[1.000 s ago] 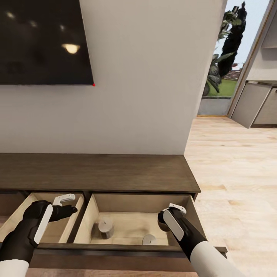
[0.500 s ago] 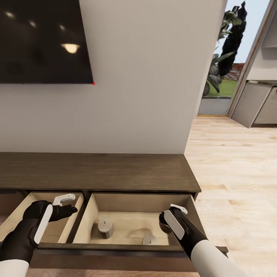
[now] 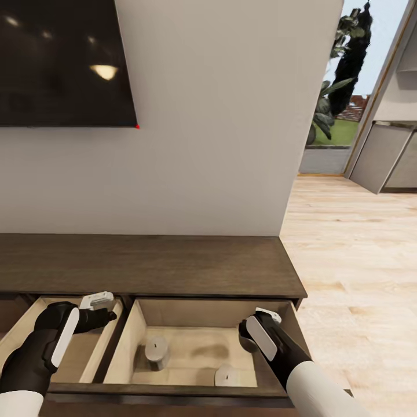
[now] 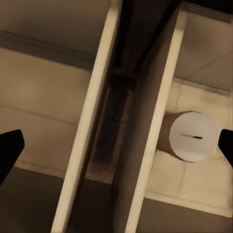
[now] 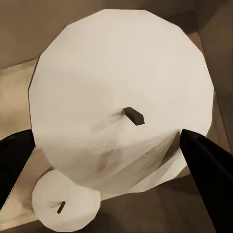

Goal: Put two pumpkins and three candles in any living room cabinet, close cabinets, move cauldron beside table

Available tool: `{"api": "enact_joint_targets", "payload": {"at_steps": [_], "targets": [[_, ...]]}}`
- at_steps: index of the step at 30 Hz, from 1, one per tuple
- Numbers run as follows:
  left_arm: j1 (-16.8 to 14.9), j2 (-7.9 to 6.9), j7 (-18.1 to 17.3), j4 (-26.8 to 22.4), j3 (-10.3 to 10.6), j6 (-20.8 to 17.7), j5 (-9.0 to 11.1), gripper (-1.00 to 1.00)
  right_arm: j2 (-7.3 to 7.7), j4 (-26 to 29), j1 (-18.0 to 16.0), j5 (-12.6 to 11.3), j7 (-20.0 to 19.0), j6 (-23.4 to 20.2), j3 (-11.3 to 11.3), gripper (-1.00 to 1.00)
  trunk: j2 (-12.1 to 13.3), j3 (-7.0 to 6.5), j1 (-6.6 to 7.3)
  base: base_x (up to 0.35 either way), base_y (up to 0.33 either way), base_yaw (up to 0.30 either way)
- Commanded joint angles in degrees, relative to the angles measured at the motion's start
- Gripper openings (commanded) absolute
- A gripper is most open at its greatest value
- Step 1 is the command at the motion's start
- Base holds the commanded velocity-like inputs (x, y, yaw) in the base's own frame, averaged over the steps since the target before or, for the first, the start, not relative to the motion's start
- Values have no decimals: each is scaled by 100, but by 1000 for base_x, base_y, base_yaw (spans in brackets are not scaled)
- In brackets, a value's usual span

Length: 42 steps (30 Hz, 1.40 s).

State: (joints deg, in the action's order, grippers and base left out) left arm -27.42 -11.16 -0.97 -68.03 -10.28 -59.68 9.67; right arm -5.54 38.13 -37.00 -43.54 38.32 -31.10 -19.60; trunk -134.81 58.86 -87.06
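Your two arms: glossy white forearm shells, matte black wrist housings with white side panels; left gripper carries black fingers.

No readable text, labels, brands or nos. anywhere — nothing legible.

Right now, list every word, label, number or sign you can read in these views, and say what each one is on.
None: no readable text in these views.
The dark screen on the wall is blank, showing only reflected lights.
The cabinet fronts and the candles carry no labels.
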Motion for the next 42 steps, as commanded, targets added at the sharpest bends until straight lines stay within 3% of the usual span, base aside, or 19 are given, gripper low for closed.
{"api": "enact_joint_targets", "payload": {"at_steps": [1, 9, 16, 31, 42], "targets": [[0, 0, 0, 0, 0, 0, 0, 100, -3, 1, 0, 3, 2, -1, 0, -100, 0, 0, 0, 134, 0, 0], [0, 0, 0, 0, -3, 0, 0, 100, -17, -141, -76, -5, 47, -160, 12, -100, 0, 0, 0, 28, 0, 0], [0, 0, 0, -23, -3, 0, 0, 100, -26, -586, -252, -6, 52, -194, 23, -100, -281, 126, -154, 1, 0, 0], [0, 0, 0, -228, 8, 0, 0, 100, -35, -648, -273, -6, 53, -186, 26, -100, -842, 377, -461, 0, 0, 0], [0, 0, 0, -228, 8, 0, 0, 100, -35, -649, -273, -6, 51, -186, 26, -100, -857, 621, -490, 0, 0, 0]]}}
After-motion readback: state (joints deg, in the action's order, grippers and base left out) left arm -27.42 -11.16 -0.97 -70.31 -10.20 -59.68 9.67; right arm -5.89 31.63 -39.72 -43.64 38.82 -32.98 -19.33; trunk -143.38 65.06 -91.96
